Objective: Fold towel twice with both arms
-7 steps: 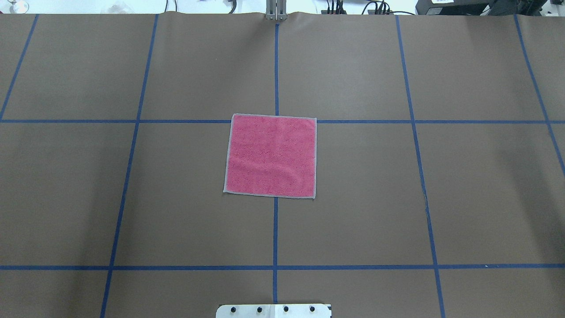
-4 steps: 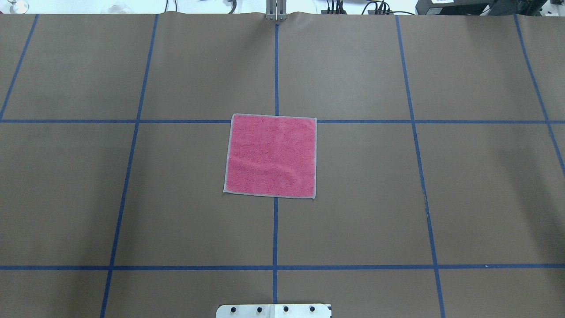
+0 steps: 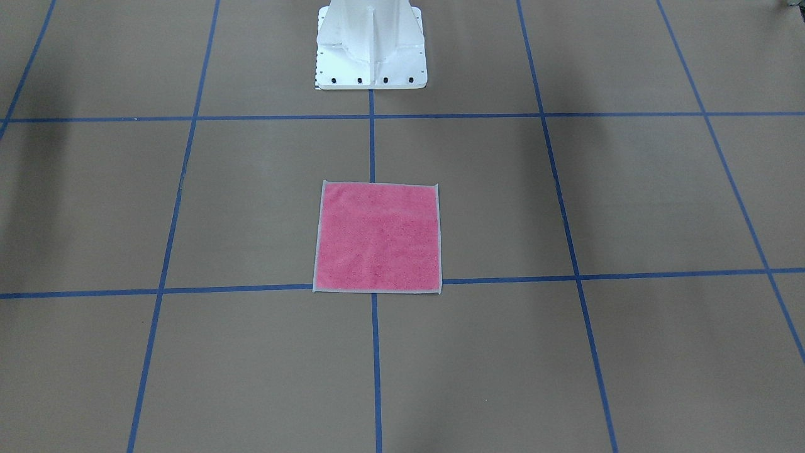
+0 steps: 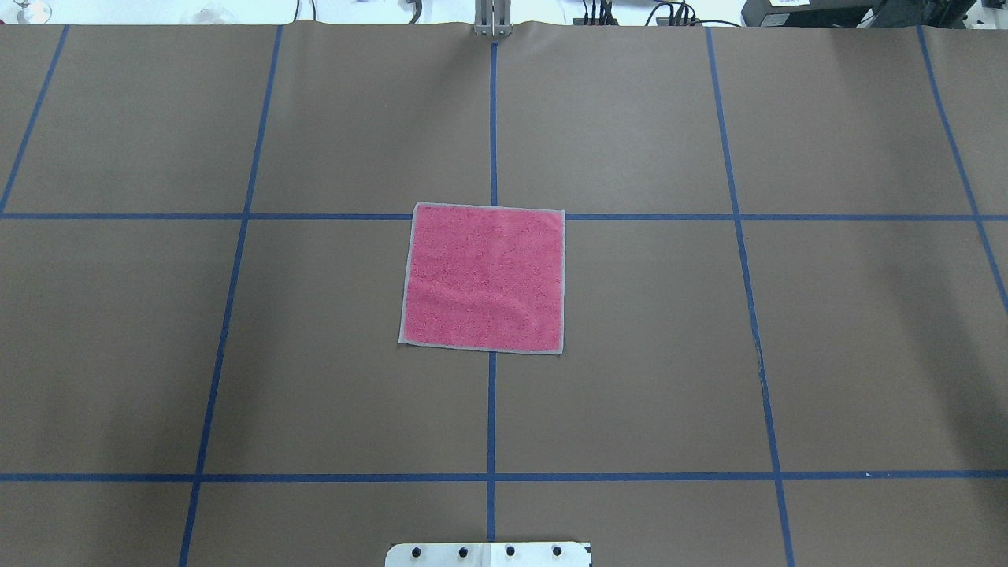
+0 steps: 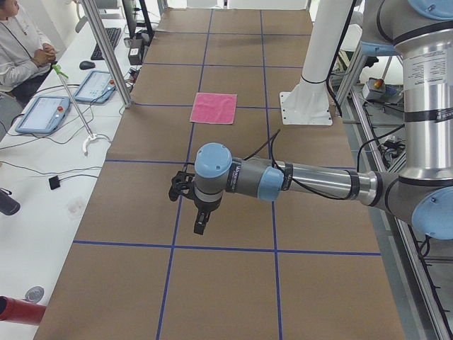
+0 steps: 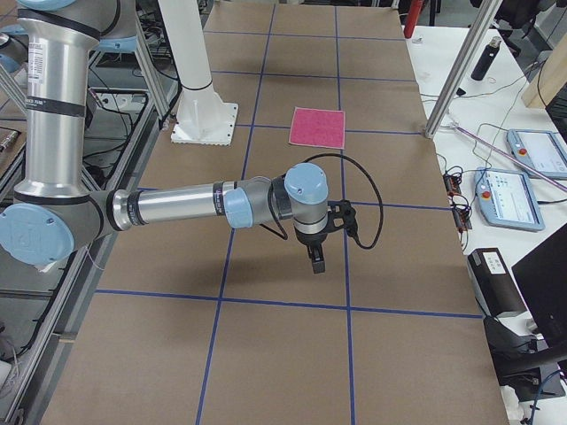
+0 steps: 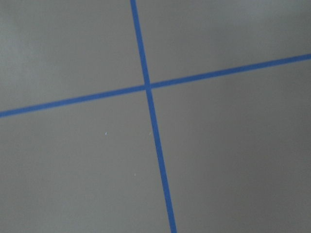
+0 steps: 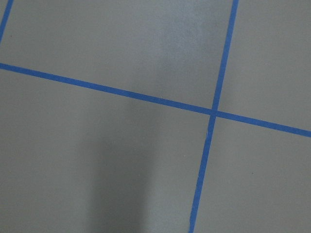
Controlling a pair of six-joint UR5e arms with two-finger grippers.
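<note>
The towel (image 4: pixel 484 277) lies flat and unfolded, pink side up with a light grey border, at the table's centre over a blue tape crossing; it also shows as the towel (image 3: pixel 377 238), (image 5: pixel 214 108), (image 6: pixel 319 127). Both arms hang over the table, well away from it. The left gripper (image 5: pixel 200 223) points down above the brown surface, and I cannot tell if it is open or shut. The right gripper (image 6: pixel 317 261) also points down, its state unclear. Both wrist views hold only brown paper and blue tape lines.
The white bolted pedestal (image 3: pixel 371 56) stands at the robot's edge, behind the towel. A seated person (image 5: pixel 18 49) and tablets (image 5: pixel 42 113) are at a side table beyond the far edge. Metal posts (image 5: pixel 106 49) rise along that edge.
</note>
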